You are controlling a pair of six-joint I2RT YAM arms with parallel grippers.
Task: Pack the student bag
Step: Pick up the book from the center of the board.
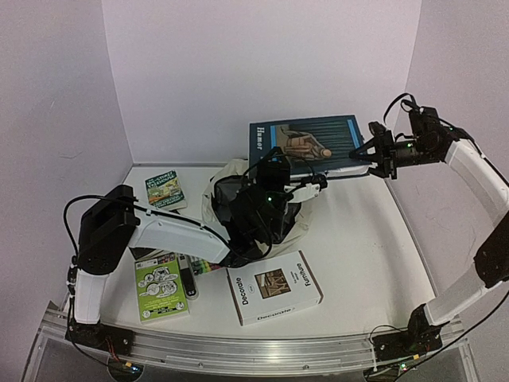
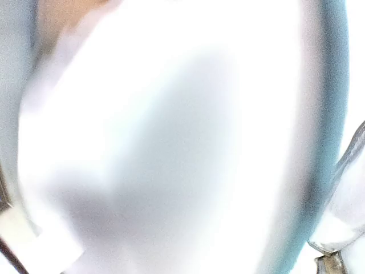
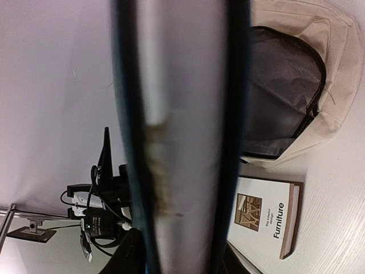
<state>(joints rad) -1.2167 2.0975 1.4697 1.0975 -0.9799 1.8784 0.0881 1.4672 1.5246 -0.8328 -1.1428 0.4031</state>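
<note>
Student bag (image 3: 342,103) is lying at the middle of the tabletop (image 1: 366,239), toward the far side, its zip standing open and its dark grey lining showing. The left arm is reaching across it from the near left, hiding most of it in the overhead view. The left hand (image 1: 314,187) is hovering over the bag's far right part, just under the lower edge of a large blue book (image 1: 306,143). Its own camera is giving only a white blur with a teal rim, so I cannot tell whether it is clenched or released. The book is hanging in the air above the bag's far edge, cover tilted toward the camera. The right hand (image 1: 374,155) is grasping it by its right edge. Near the bag, a white Furniture book (image 1: 273,288) is lying flat. A green booklet (image 1: 161,288) is lying to the near left, and a small green book (image 1: 165,189) is sitting at the far left.
</note>
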